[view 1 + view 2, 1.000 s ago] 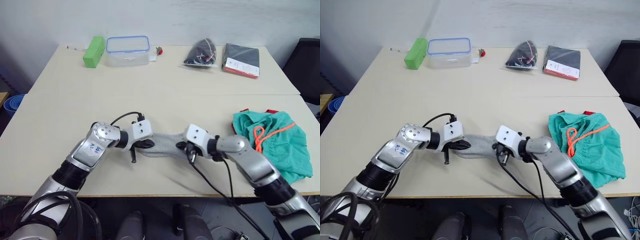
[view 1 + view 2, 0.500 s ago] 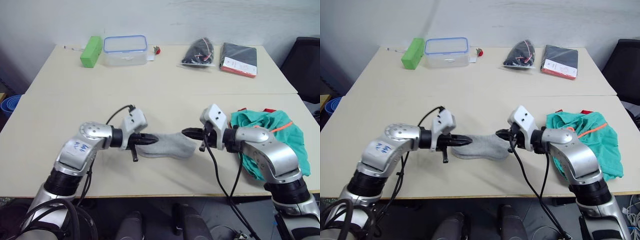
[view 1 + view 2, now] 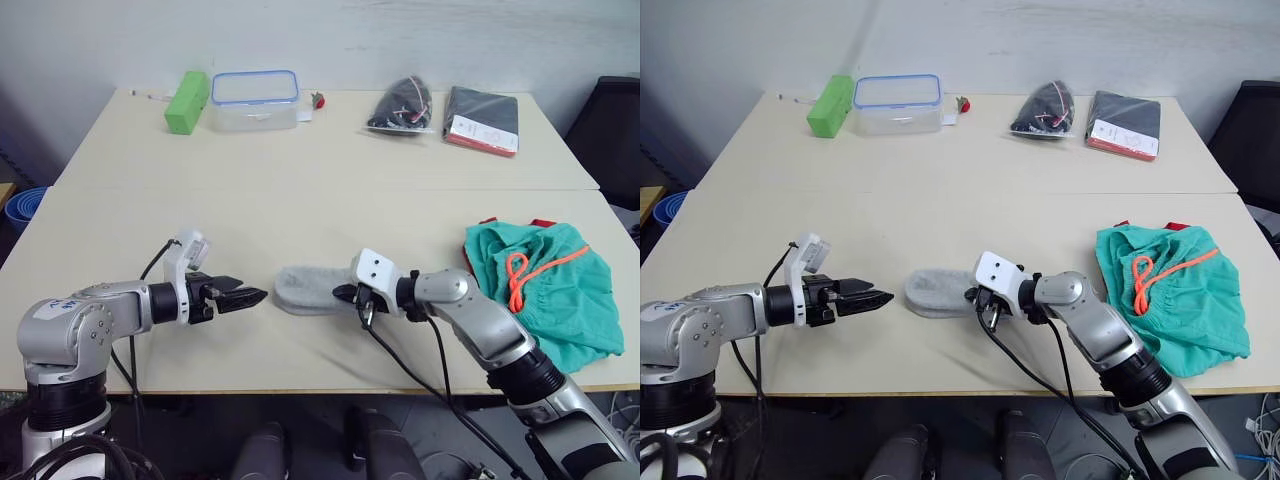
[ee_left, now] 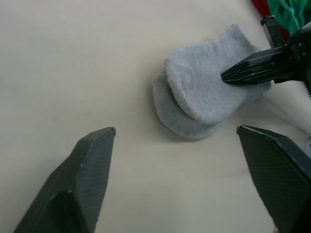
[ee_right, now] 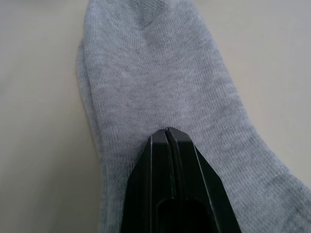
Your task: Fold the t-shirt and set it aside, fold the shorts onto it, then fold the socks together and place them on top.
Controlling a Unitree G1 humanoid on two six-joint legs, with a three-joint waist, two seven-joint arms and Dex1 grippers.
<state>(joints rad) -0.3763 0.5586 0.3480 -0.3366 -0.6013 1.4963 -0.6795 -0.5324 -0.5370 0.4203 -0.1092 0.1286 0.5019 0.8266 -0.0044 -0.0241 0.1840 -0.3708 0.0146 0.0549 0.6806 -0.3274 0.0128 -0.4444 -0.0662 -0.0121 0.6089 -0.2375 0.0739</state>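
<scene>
The grey socks [image 3: 308,290] lie folded one on the other near the table's front edge, also seen as a stacked pair [image 4: 209,97]. My right gripper [image 3: 338,293] is shut, its closed fingertips [image 5: 167,131] resting on top of the socks' right end. My left gripper [image 3: 258,296] hovers a short way left of the socks, apart from them, with its fingers [image 4: 92,170] spread open and nothing between them. The teal shorts [image 3: 545,290] with an orange drawstring lie bunched at the right. A red edge of the t-shirt [image 3: 543,222] peeks out under them.
Along the far edge stand a green block [image 3: 188,102], a clear blue-rimmed container [image 3: 255,100], a black bag [image 3: 402,103] and a dark folded item [image 3: 482,120]. A seam [image 3: 300,188] joins the two tables. A black chair [image 3: 612,120] is at the right.
My left gripper has let go of the socks, opened and drawn back to the left. My right gripper has stayed on the socks, which now lie shorter and doubled over.
</scene>
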